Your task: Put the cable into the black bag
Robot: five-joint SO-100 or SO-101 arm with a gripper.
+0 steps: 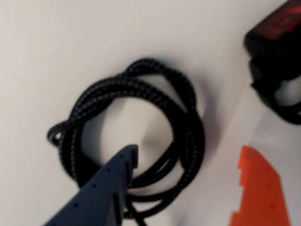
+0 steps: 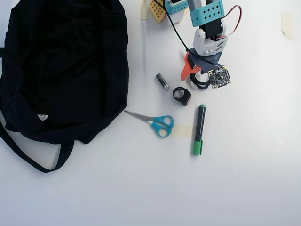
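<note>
1. Wrist view: braided black cable [image 1: 141,127] lies coiled on the white table [image 1: 42,42]. The gripper [image 1: 188,162] hangs released above it, blue finger [image 1: 101,193] over the coil, orange finger [image 1: 256,188] outside it. A black ring-shaped object [image 1: 277,61] with red markings is blurred and cut off at the right.
2. Overhead view: the arm hides most of the cable [image 2: 201,83]. The soft black bag [image 2: 61,66] lies well apart at the left. Scissors [image 2: 155,122], a green marker [image 2: 199,129] and a small battery [image 2: 162,81] appear only here.
</note>
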